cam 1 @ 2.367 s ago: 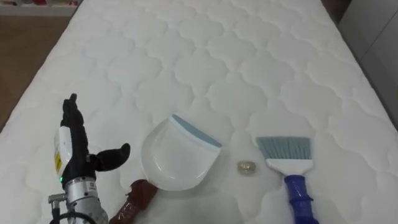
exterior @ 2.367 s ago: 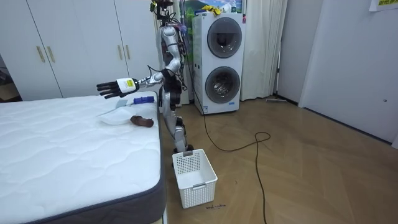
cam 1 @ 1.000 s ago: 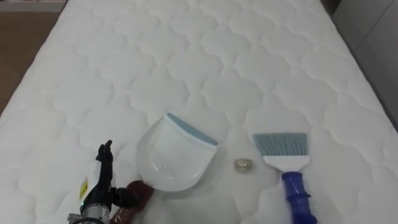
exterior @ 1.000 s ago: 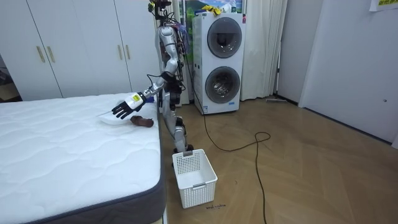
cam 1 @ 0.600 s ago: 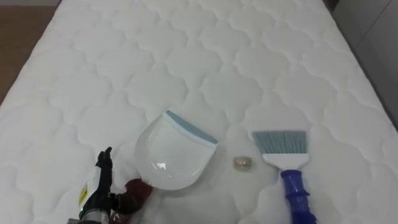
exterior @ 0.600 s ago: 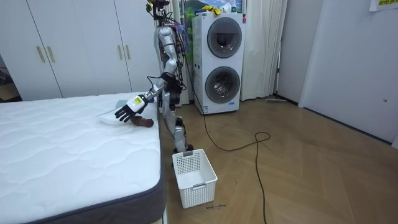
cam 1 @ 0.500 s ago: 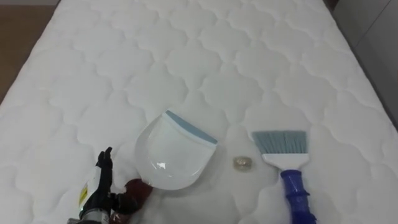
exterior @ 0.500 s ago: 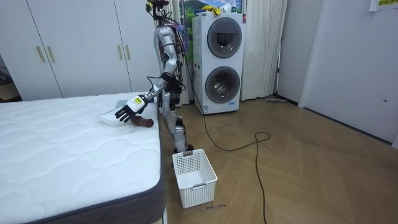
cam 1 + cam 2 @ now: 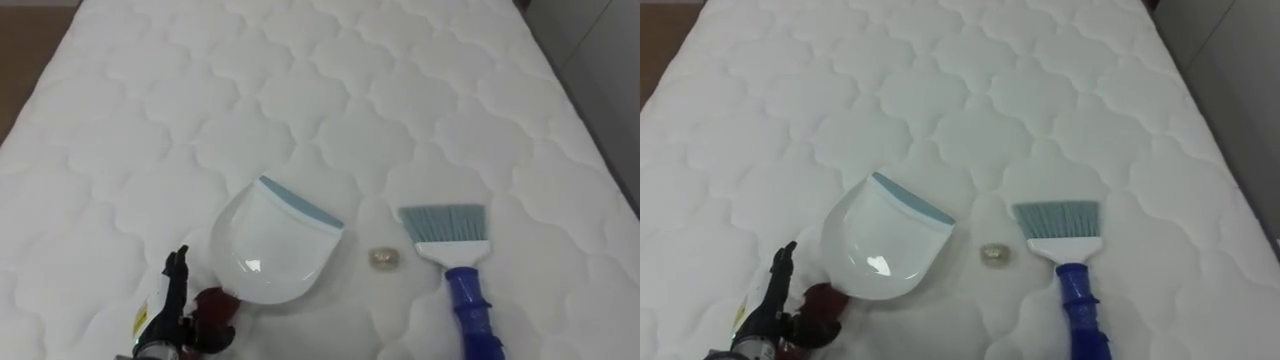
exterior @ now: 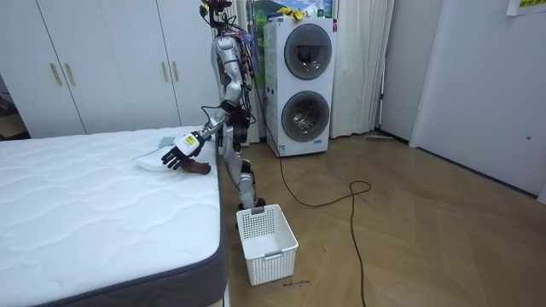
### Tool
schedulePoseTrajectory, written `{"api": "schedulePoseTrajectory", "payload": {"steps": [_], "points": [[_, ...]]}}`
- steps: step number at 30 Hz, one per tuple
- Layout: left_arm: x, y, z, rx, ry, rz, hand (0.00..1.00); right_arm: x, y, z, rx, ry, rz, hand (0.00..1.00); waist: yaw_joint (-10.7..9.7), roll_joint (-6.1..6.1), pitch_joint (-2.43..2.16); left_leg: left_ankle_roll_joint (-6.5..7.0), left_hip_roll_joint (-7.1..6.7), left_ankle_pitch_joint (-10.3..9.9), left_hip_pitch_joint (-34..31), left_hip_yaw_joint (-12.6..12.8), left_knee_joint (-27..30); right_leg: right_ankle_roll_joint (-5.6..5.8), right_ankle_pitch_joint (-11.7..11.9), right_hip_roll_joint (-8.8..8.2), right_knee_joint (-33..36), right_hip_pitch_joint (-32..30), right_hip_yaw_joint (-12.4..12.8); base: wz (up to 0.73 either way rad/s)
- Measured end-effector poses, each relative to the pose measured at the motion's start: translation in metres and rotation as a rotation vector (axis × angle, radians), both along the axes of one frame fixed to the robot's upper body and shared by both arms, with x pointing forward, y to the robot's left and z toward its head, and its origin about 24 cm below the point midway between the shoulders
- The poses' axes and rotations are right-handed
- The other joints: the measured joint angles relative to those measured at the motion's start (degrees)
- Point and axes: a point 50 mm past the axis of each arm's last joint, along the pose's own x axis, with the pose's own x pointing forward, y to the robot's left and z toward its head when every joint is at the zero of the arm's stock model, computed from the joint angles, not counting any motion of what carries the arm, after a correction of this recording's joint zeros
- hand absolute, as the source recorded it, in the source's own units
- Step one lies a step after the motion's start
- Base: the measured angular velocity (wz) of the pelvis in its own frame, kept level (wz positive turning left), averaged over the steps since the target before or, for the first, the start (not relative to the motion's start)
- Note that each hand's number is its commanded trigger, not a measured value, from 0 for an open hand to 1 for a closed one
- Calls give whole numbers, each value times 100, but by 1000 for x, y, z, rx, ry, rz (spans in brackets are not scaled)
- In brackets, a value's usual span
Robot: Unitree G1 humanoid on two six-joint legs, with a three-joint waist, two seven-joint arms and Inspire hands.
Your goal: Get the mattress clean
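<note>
A white dustpan with a pale blue lip lies on the quilted white mattress, its brown handle pointing toward me. My left hand stands edge-on just left of that handle, fingers straight, thumb against or very near it. In the room view the left hand hovers over the handle by the bed's right edge, toward its far corner. A small pale scrap lies between the dustpan and a brush with grey-blue bristles and a blue handle.
I stand at the end of the bed. A white slatted basket sits on the wooden floor beside the bed's corner. Stacked washing machines and white wardrobes line the wall. Brown floor shows past the mattress's left edge.
My left hand has come down from above the mattress to beside the dustpan's brown handle. The whole eye view has shifted a little; dustpan, scrap and brush lie where they were.
</note>
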Motion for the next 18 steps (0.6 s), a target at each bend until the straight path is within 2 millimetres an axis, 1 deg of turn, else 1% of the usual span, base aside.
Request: {"api": "schedulePoseTrajectory", "payload": {"steps": [18], "points": [[-3, -5, -5, -18, 37, -33, 0, 1, 1, 0, 2, -2, 0, 0, 1, -20, 0, 0, 0, 0, 3, 10, -1, 0, 0, -1, 0, 1, 8, 0]]}}
